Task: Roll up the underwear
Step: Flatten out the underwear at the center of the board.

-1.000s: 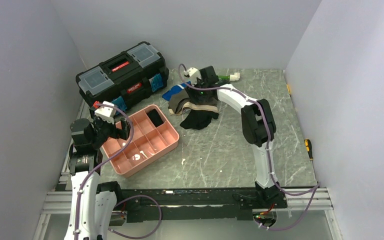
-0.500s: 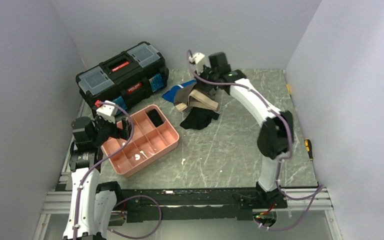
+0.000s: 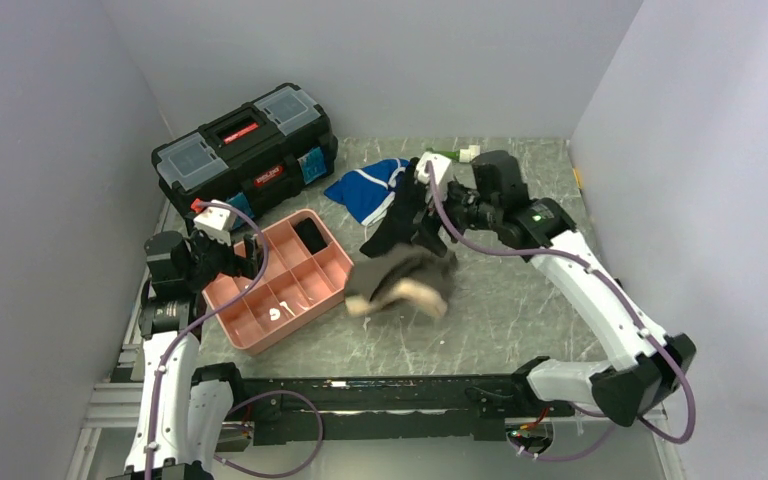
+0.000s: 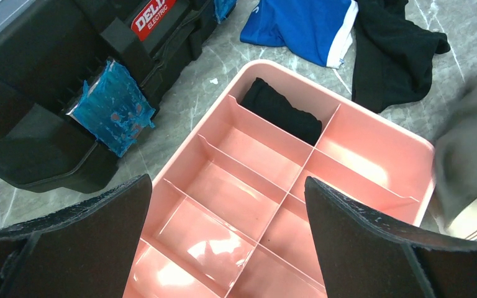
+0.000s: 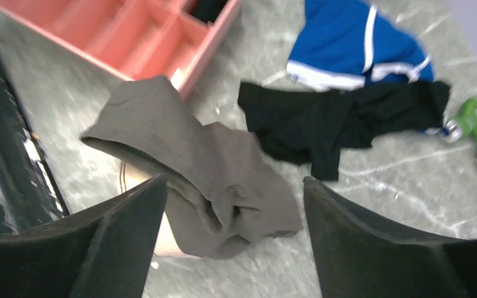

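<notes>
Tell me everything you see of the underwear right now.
The underwear is dark grey-brown fabric with a beige elastic waistband showing at its near edge. It appears to be unrolled and crumpled in mid-air, right of the pink tray, blurred in the top view. The right pincer hangs open over it, not gripping it.

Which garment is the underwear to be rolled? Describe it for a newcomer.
Start at the pink tray on the table. Just to its right is the underwear, crumpled in mid-air. It is grey-brown with a beige band, unlike the black garment and blue-and-white garment farther back.
</notes>
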